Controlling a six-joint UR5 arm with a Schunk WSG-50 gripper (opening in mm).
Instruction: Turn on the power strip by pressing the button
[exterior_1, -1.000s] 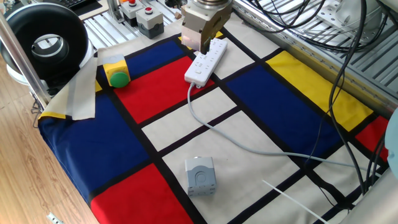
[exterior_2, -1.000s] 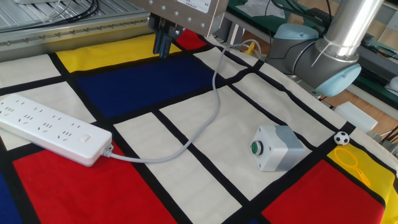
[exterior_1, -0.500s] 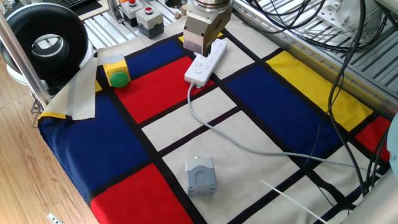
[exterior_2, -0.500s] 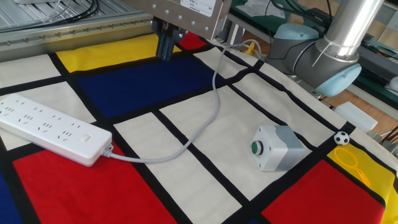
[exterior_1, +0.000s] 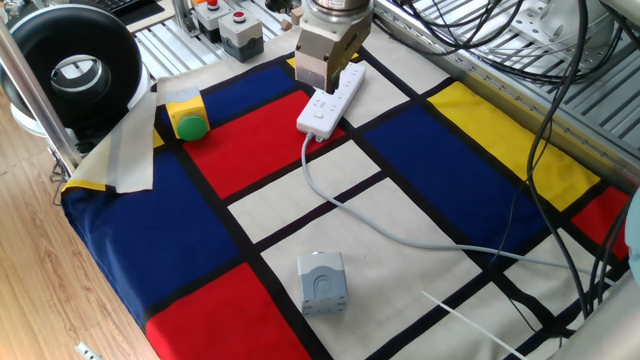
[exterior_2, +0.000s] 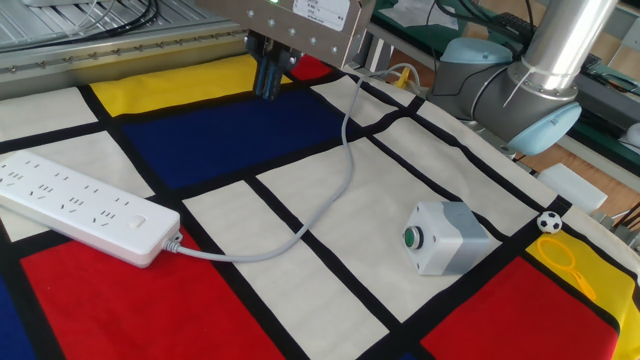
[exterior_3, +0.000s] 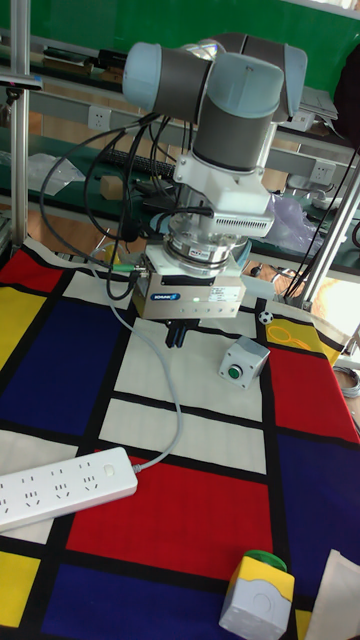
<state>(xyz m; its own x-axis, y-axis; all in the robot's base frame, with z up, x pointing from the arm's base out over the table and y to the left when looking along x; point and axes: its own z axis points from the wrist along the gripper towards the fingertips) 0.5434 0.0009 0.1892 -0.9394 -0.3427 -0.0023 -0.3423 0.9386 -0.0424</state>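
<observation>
The white power strip (exterior_1: 331, 101) lies on the colour-block cloth, and its grey cord (exterior_2: 331, 190) runs off across the white panels. The button (exterior_2: 140, 222) is a small white switch at the strip's cord end, also visible in the tall view (exterior_3: 108, 468). My gripper (exterior_2: 268, 76) hangs above the cloth, off the strip and not touching it. In the tall view the gripper (exterior_3: 177, 335) is up and to the right of the cord end. Its body hides part of the strip in one fixed view. No view shows a gap or contact at the fingertips.
A grey cube box with a green button (exterior_2: 445, 237) stands on a white panel. A green dome button on a yellow base (exterior_1: 189, 124) sits near the cloth's edge. Red buttons in grey housings (exterior_1: 227, 24) stand behind the cloth. Cables hang at the right.
The gripper has drifted a little sideways above the cloth. The strip, cord and boxes have not moved.
</observation>
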